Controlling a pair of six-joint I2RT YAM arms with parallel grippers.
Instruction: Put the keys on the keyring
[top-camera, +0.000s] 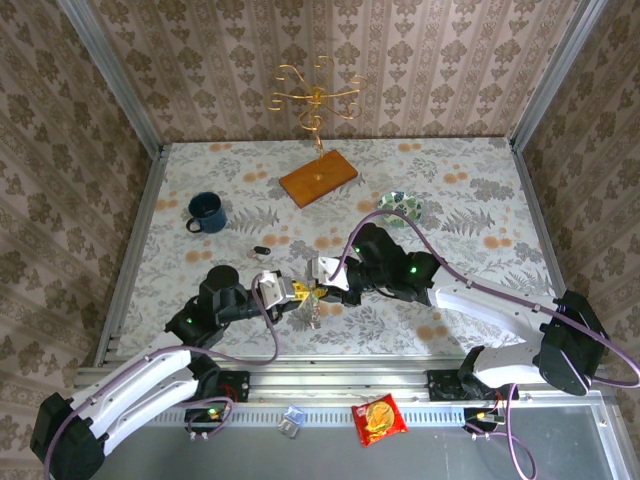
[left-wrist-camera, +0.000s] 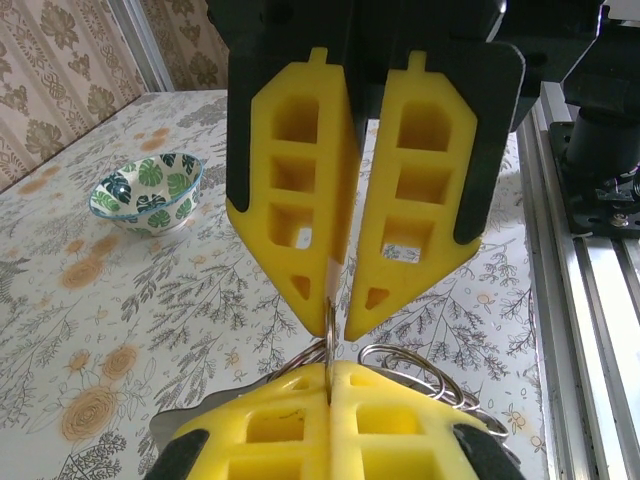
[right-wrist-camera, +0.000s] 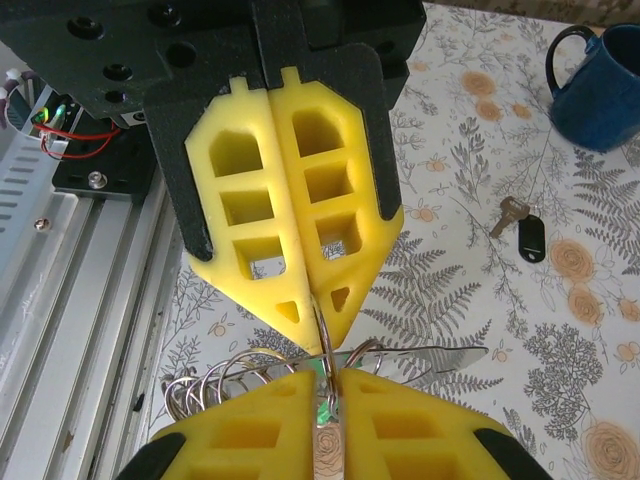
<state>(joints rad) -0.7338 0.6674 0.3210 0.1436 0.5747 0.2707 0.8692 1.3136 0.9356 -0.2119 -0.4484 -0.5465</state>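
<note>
Top cam: both arms meet nose to nose near the front centre of the table (top-camera: 470, 200). L gripper (top-camera: 298, 292) and R gripper (top-camera: 322, 285) are almost touching, w/ a small tangle of metal betw. them, too small there to sort out. The wrist cams give the detail.

L wrist cam: L gripper's yellow pads (left-wrist-camera: 280, 425) are pressed flat together on the keyring (left-wrist-camera: 425, 368), its wire loops fanning out to one side. R gripper comes in from above, pads in a narrow V, tips still slightly open around a thin upright bit of metal.

R wrist cam: that metal reads as a silver blade betw. the R pads w/ a bit of green at its top, i.e. the green key (right-wrist-camera: 323, 402). It's up off the table, right at the ring wire under L gripper's tips. Threaded on or not: can't tell.

Black key (right-wrist-camera: 528, 236) lies flat and loose on the table, well apart from both grippers, near the blue mug (right-wrist-camera: 600, 90). In the top cam it's a dark speck betw. mug and grippers. Leaf-pattern bowl (left-wrist-camera: 148, 190) sits on the table beyond R gripper.
</note>
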